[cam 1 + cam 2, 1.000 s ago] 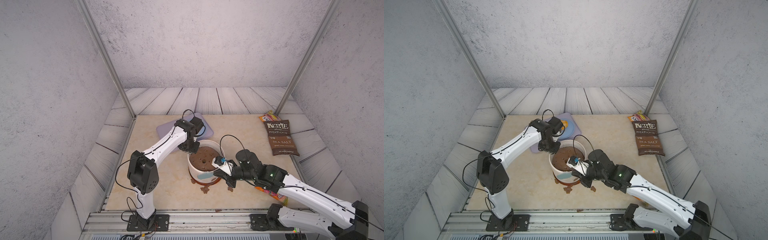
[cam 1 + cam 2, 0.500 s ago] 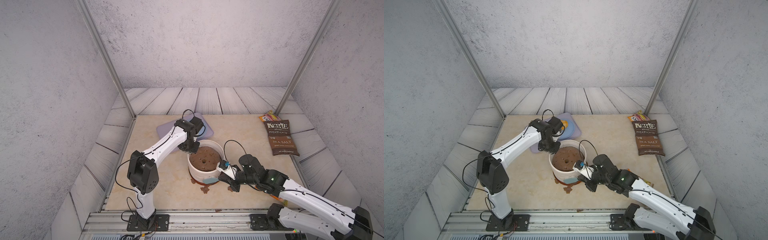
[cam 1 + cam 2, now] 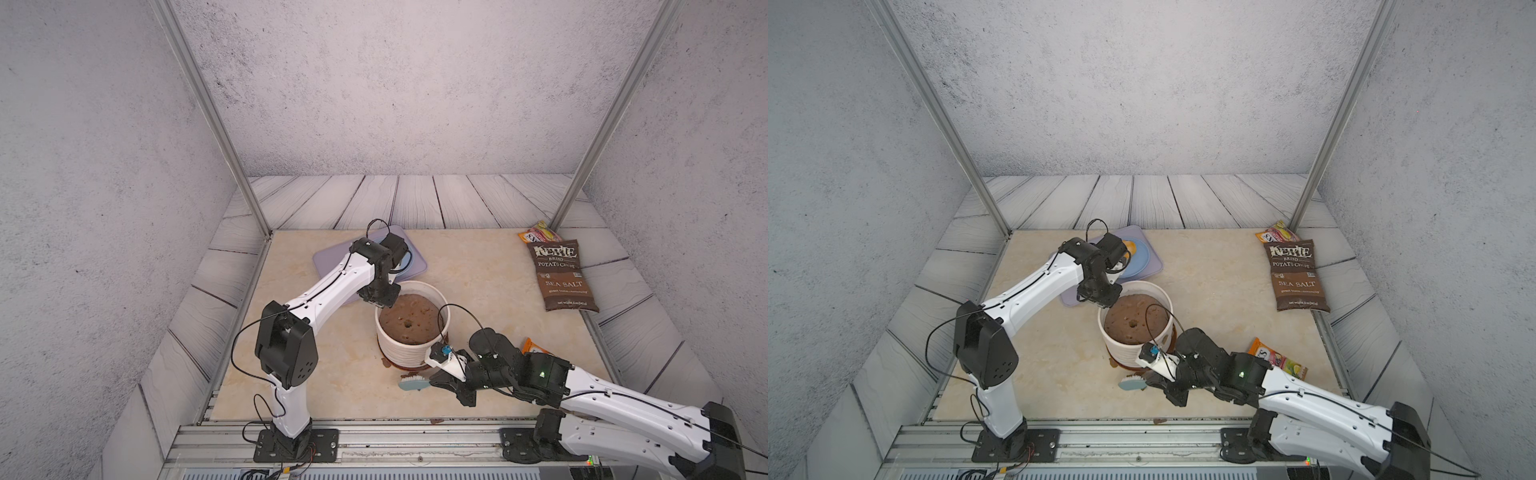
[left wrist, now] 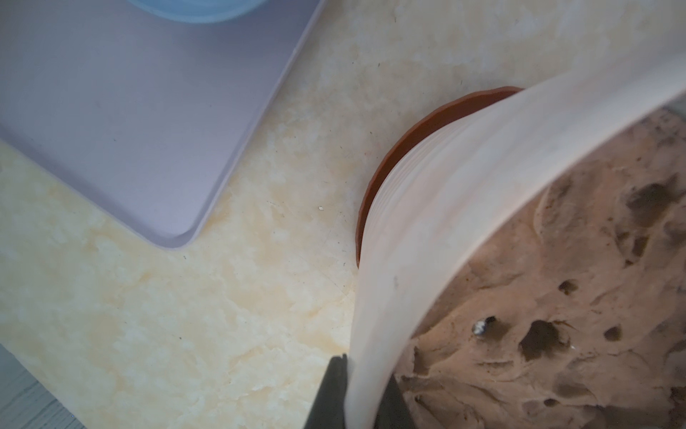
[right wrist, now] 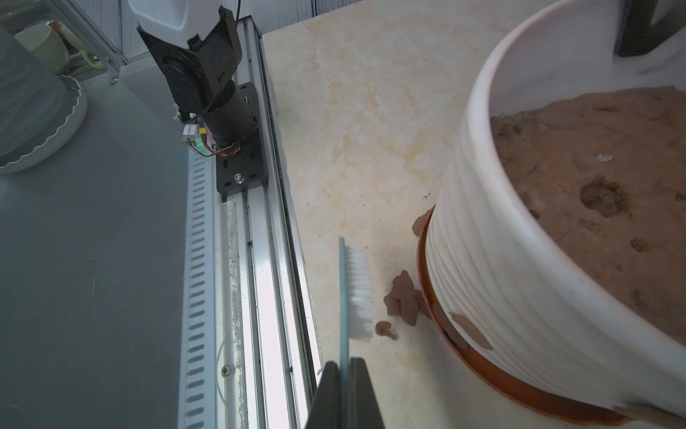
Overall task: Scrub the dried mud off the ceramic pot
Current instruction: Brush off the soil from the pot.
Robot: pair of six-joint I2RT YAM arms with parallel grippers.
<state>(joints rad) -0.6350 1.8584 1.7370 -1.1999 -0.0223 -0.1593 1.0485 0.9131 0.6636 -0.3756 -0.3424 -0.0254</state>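
The cream ribbed ceramic pot, filled with brown soil, stands on a rust-brown saucer mid-table. My left gripper is shut on the pot's far-left rim, one finger outside and one inside. My right gripper is shut on a light-blue brush. The brush is held low at the pot's near side, its white bristles facing the pot but apart from it. A patch of dried mud clings to the lower wall. Loose flakes lie on the table by the saucer.
A lilac tray with a blue plate lies behind the pot, under my left arm. A chip bag and snack packets lie along the right edge. The metal rail borders the front.
My right gripper has come down and back from the pot's near-right rim to a spot in front of the pot, carrying the brush. The left gripper and pot have not moved.
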